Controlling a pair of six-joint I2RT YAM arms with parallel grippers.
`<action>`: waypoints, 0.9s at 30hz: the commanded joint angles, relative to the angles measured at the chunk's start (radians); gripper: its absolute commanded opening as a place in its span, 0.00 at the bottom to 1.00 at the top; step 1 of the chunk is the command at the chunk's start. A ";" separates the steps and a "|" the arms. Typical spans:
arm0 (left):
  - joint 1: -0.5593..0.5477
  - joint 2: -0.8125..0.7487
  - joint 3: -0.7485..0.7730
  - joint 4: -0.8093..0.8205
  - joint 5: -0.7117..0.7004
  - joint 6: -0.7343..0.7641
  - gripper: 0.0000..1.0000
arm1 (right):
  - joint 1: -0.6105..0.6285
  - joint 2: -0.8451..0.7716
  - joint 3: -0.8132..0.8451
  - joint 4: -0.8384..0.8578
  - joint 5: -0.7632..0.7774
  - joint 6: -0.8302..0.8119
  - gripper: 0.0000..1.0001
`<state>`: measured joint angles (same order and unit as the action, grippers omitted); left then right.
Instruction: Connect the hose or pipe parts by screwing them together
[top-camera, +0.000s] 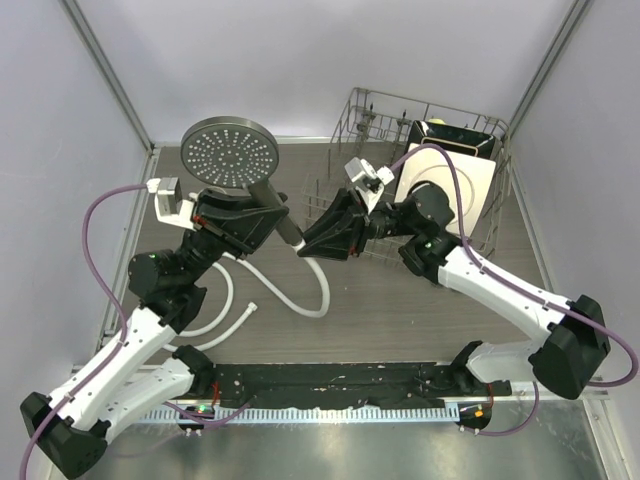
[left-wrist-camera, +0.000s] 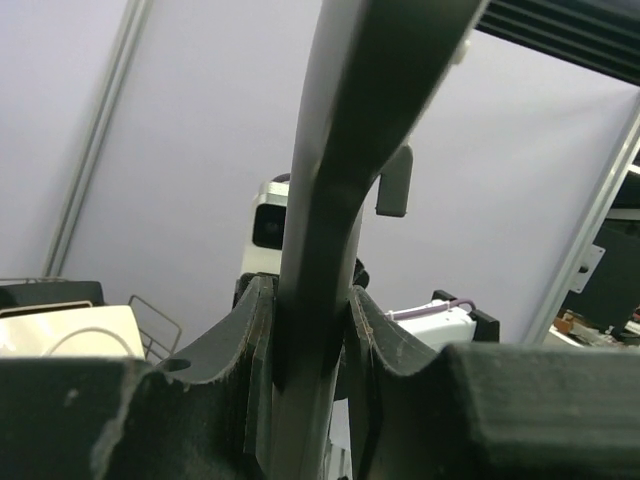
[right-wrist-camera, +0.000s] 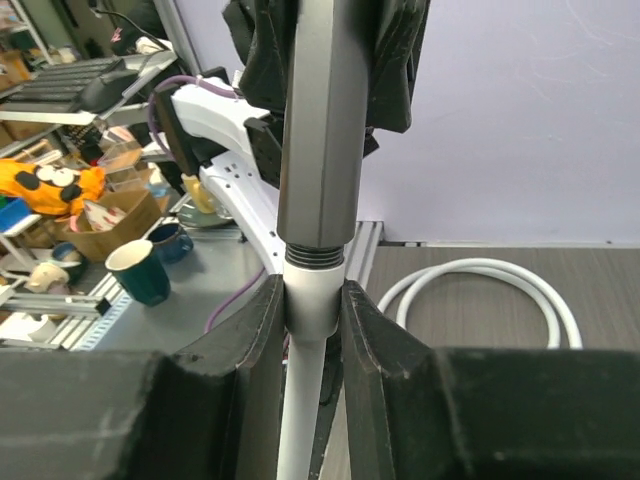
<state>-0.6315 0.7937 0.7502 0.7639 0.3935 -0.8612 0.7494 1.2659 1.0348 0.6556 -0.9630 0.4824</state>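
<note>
Over the bench (top-camera: 420, 320), our left hand (top-camera: 272, 212) squeezed the shower head (top-camera: 230, 152); at 3 o'clock our right hand (top-camera: 310, 243) pinched the hose nut (right-wrist-camera: 312, 300). It needed screwing tight, we thought.

Top camera looks down; wrist cameras closely share the shower head (right-wrist-camera: 320, 120).

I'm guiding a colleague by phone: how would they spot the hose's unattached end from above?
On the brown table, the white hose loops below the round shower head that the left gripper holds. Its free end lies flat beside the left arm, left of the big loop. Unlike the other end, pinched by the right gripper at the shower handle, nothing touches it.
</note>
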 joint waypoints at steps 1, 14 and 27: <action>-0.048 0.045 -0.060 -0.061 0.364 -0.249 0.00 | -0.084 0.036 0.054 0.487 0.227 0.160 0.01; -0.031 0.070 -0.081 0.043 0.347 -0.243 0.00 | -0.113 0.188 0.140 0.752 0.144 0.547 0.01; -0.031 0.131 -0.081 0.215 0.383 -0.308 0.00 | -0.130 0.271 0.177 0.950 0.176 0.794 0.01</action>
<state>-0.6098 0.8982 0.7147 1.0313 0.4282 -1.0031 0.6613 1.5146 1.0966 1.3170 -1.1919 1.2003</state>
